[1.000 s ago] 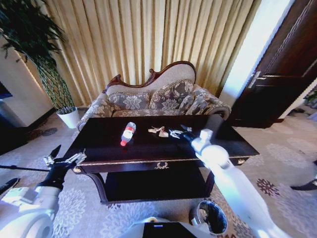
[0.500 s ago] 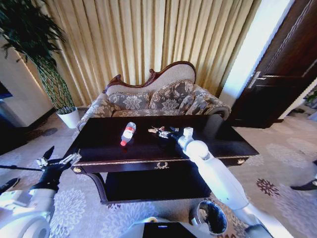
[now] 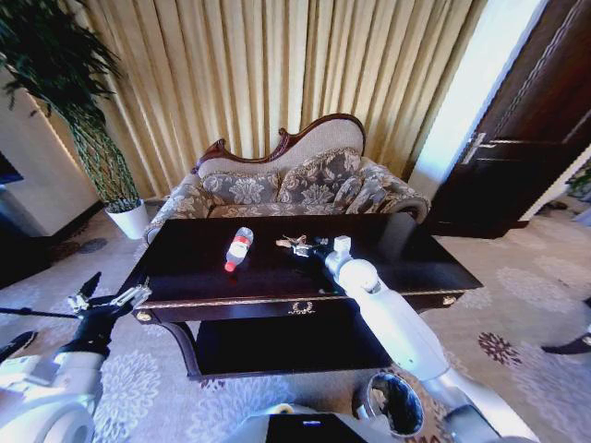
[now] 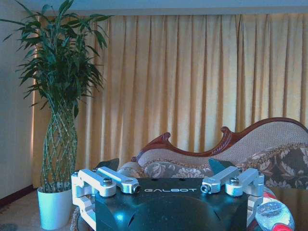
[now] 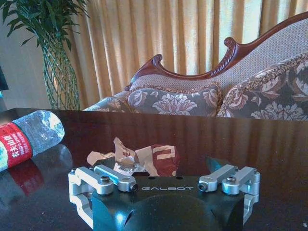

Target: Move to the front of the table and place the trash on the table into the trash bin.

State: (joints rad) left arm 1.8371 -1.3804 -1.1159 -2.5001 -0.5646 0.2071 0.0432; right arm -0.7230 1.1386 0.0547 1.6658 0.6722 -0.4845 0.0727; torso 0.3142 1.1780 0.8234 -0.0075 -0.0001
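Scraps (image 5: 139, 159) of crumpled tan and white paper lie mid-table, and the right gripper (image 3: 309, 247) is low over the dark table (image 3: 185, 268) right at them, jaws spread wide with the wad between and nothing gripped. The bottle (image 3: 239, 248) lies on its side just to the left of that pile, red label showing. Left gripper (image 3: 109, 297) hangs off the table's left corner, fingers apart and empty, while the trash bin (image 3: 395, 404) sits on the carpet by the table's near right leg.
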